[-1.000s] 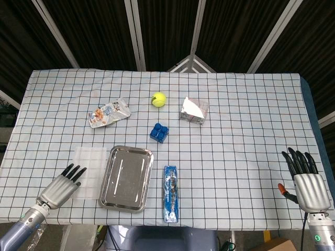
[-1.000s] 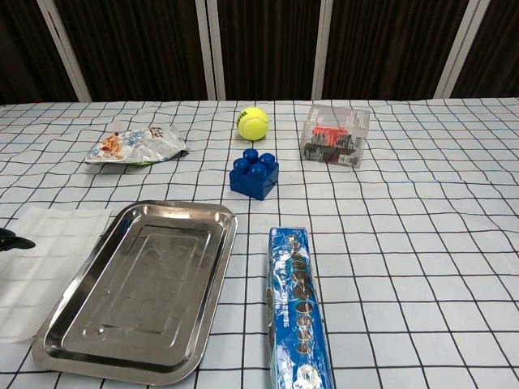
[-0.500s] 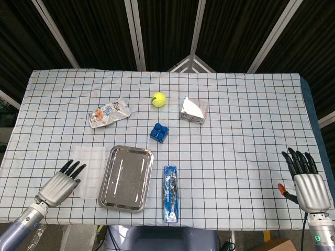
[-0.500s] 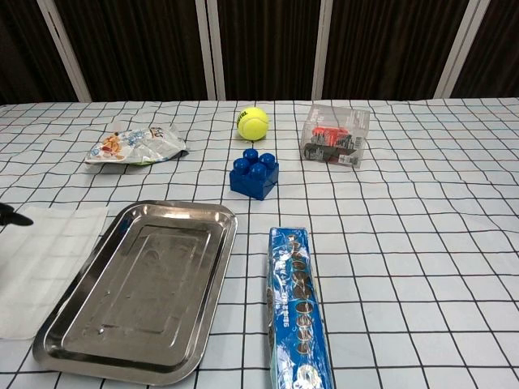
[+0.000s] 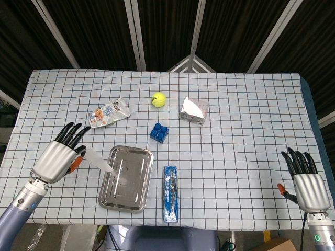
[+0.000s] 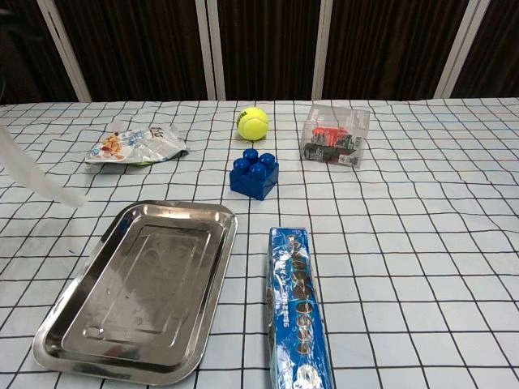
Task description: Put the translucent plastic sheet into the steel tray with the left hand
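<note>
Nearest to us, at 6 o'clock on the checked bench [image 5: 251, 136], lies a long blue biscuit packet [image 5: 170, 193], its length running from near to far. Just beside it, toward 7 o'clock, rests the steel tray [image 5: 126, 178], with nothing in it.

At 8 o'clock our left hand [image 5: 56, 157] is raised above the bench with its dark fingers spread upward, and it holds the plastic sheet [image 5: 98, 158] by one end. The sheet slants from the hand toward the tray's left side, its free end just over the tray rim in the head view. In the chest view the sheet [image 6: 36, 174] shows as a pale strip in the air at the left edge, apart from the tray [image 6: 138, 288].

At 4 o'clock our right hand [image 5: 306, 183] hovers at the bench edge, fingers apart, holding nothing.

Farther off, near centre, stands a blue block [image 5: 159, 132]. At 10 o'clock lies a snack bag [image 5: 108, 113]; at 12 o'clock a tennis ball [image 5: 158, 99]; toward 1 o'clock a clear box [image 5: 194, 110].
</note>
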`<state>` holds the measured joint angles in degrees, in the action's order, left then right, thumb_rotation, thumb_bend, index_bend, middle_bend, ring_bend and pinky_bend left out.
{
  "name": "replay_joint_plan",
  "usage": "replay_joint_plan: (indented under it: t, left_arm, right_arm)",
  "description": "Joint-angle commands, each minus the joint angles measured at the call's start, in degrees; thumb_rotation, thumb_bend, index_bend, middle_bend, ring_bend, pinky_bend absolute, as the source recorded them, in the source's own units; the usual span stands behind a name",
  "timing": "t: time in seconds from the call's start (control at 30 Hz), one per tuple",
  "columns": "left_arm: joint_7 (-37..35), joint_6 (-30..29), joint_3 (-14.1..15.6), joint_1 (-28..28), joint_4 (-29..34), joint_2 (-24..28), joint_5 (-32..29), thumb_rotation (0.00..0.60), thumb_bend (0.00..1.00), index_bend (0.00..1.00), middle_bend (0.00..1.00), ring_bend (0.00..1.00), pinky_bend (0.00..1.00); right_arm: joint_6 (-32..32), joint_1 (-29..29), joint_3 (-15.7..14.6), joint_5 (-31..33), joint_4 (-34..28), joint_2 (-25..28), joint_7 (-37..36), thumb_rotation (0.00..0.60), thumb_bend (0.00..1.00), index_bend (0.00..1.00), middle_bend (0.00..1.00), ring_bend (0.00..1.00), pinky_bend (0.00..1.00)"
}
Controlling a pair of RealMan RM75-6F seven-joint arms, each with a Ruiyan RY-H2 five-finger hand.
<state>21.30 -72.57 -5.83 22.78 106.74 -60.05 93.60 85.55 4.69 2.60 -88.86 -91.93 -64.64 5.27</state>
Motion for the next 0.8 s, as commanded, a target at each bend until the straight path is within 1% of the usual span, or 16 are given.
replay_joint_plan:
  t: [0.03,0.13,0.2,0.27,0.33,0.47,0.6,0.7,0.8]
  left_arm:
    - [3.4,1.4,-1.0,2.2,5.2,-0.6,0.3,0.600,0.47,0.57,0.07,0.00,0.00]
    - [6.8,3.0,0.5,2.8,6.6,-2.8,1.9,0.600,0.47,0.57,0.07,0.00,0.00]
    - [9.2,3.9,1.9,2.9,6.9,-5.1,3.2,0.600,0.47,0.57,0.07,0.00,0.00]
    - [11.6,6.3,5.0,2.9,5.8,-8.8,5.1,0.600,0.47,0.57,0.07,0.00,0.00]
    - [12.9,6.6,6.4,2.4,3.8,-11.3,6.0,0.600,0.47,0.57,0.07,0.00,0.00]
    - [11.8,7.6,9.0,2.1,-0.3,-13.8,7.5,0.600,0.47,0.57,0.07,0.00,0.00]
    - [10.4,7.8,10.5,2.4,-4.7,-15.0,9.9,0.600,0.47,0.57,0.07,0.00,0.00]
    - [8.0,8.5,12.1,3.1,-8.0,-15.0,11.9,0.600,0.47,0.57,0.07,0.00,0.00]
    - [7.1,8.2,13.0,3.8,-10.7,-14.4,14.1,0.600,0.47,0.57,0.07,0.00,0.00]
  right_arm:
    - [0.0,0.0,0.0,0.1,0.1,0.1,-0.2,0.600,0.31,0.00,0.00,0.00,0.00]
    - [0.2,-0.1,0.1,0.1,0.1,0.2,-0.5,0.600,0.31,0.00,0.00,0.00,0.00]
    - [0.2,-0.1,0.1,0.0,0.2,0.2,-0.7,0.600,0.31,0.00,0.00,0.00,0.00]
    - [0.3,-0.2,0.1,0.1,0.2,0.3,-0.8,0.600,0.31,0.00,0.00,0.00,0.00]
    - [0.2,-0.1,0.1,0.1,0.2,0.3,-0.9,0.600,0.31,0.00,0.00,0.00,0.00]
    - [0.1,-0.1,0.1,0.2,0.2,0.3,-0.9,0.600,0.31,0.00,0.00,0.00,0.00]
    - [0.1,-0.1,0.1,0.3,0.1,0.3,-0.8,0.600,0.31,0.00,0.00,0.00,0.00]
    - [0.0,-0.1,0.2,0.5,0.0,0.3,-0.7,0.600,0.31,0.00,0.00,0.00,0.00]
    - [-0.1,-0.1,0.2,0.5,0.0,0.3,-0.6,0.600,0.31,0.00,0.00,0.00,0.00]
